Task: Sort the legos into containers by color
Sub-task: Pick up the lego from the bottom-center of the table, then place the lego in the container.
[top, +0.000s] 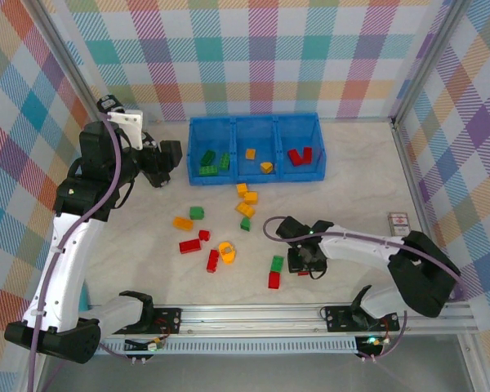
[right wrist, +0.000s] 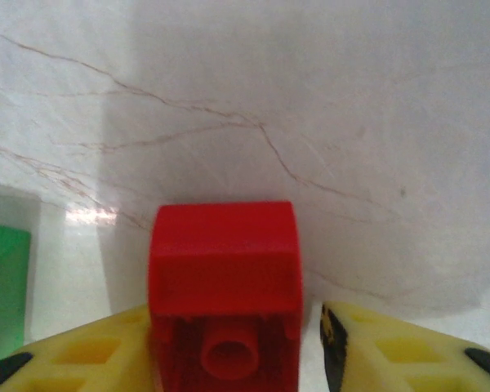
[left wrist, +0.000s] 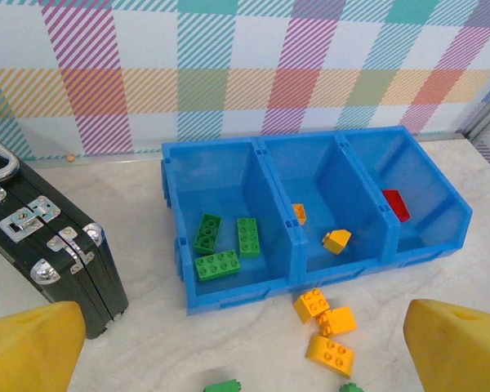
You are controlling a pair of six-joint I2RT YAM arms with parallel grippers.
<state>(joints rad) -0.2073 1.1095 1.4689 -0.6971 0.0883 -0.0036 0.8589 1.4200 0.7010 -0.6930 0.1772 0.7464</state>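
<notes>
Left gripper (top: pixel 167 158): jaws wide apart, empty, upper left beside blue tray (top: pixel 253 121).
Right gripper (right wrist: pixel 233 343): jaws apart, straddling red brick (right wrist: pixel 224 245), lower right on tabletop (top: pixel 355 192).

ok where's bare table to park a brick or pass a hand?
Free: right side of the table, bordered by the blue tray, the small box at the wall and the right arm. Also near left, between the left arm and the loose bricks. Crowded: the middle, bricks from tray front toward the near rail.
</notes>
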